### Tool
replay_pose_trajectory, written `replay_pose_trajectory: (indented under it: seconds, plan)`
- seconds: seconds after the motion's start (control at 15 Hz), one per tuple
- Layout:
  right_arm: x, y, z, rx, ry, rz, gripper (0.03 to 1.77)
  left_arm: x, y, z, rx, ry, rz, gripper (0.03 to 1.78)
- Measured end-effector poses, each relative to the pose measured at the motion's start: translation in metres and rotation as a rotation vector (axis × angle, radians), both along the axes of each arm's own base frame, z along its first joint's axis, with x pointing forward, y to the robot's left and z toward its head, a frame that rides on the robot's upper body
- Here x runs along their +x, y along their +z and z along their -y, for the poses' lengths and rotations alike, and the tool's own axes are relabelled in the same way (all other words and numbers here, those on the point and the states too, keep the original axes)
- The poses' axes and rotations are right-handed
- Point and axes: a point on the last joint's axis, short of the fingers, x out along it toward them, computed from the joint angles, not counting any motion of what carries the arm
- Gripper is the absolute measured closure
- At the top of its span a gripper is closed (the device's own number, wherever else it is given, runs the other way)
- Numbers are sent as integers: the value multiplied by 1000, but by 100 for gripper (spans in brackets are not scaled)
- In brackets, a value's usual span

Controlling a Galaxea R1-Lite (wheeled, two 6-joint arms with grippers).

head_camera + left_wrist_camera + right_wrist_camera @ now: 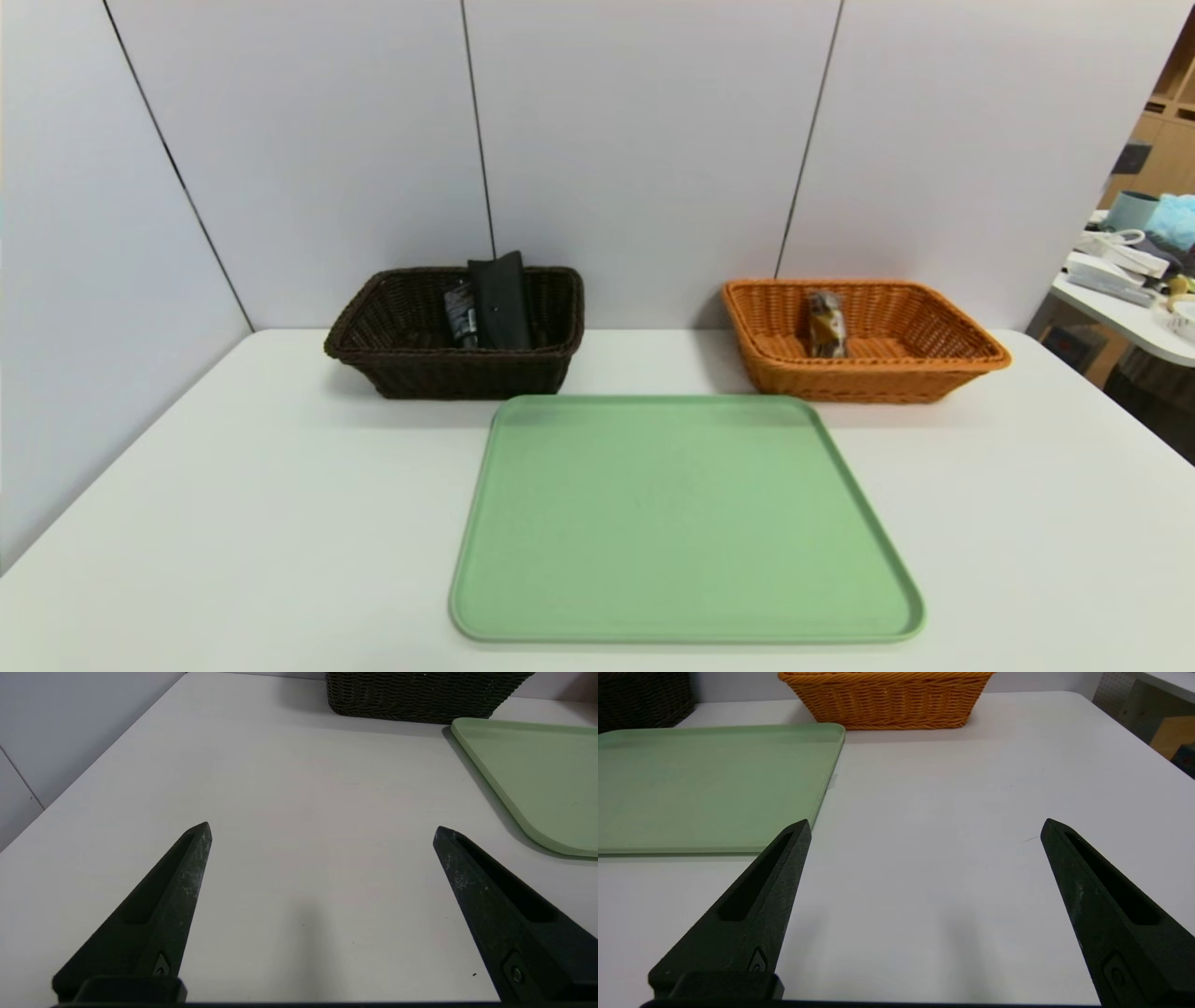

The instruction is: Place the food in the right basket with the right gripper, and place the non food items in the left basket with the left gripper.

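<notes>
Already the sorting looks complete: the snack bar (826, 324) stands on end inside the orange basket (971, 350), leaning on its back wall, while the black tube (459, 315) and the glasses case (499, 301) stand side by side, long axes upright, against the back wall of the dark brown basket (373, 327). Green tray (681, 523) sits bare in front of and between the two baskets on the table (233, 523). Neither arm shows in the head view. Left gripper (322, 830) hovers level above the table with fingers (187, 882) spread wide and nothing between them; the brown basket lies well ahead of it, tray off to its inner side. Right gripper (924, 828) mirrors this, fingers (1087, 891) wide and holding nothing, orange basket well ahead. Judgement: no item remains to pick; both arms appear parked.
</notes>
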Motion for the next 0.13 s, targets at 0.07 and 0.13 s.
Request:
replay_pose_trajectory:
  seconds: [0.07,0.13]
  plan:
    - [0,1,0,0,0,6,10,0,0,0,-1,0,0,12]
    - [0,1,0,0,0,7,10,0,0,0,-2,1,0,12]
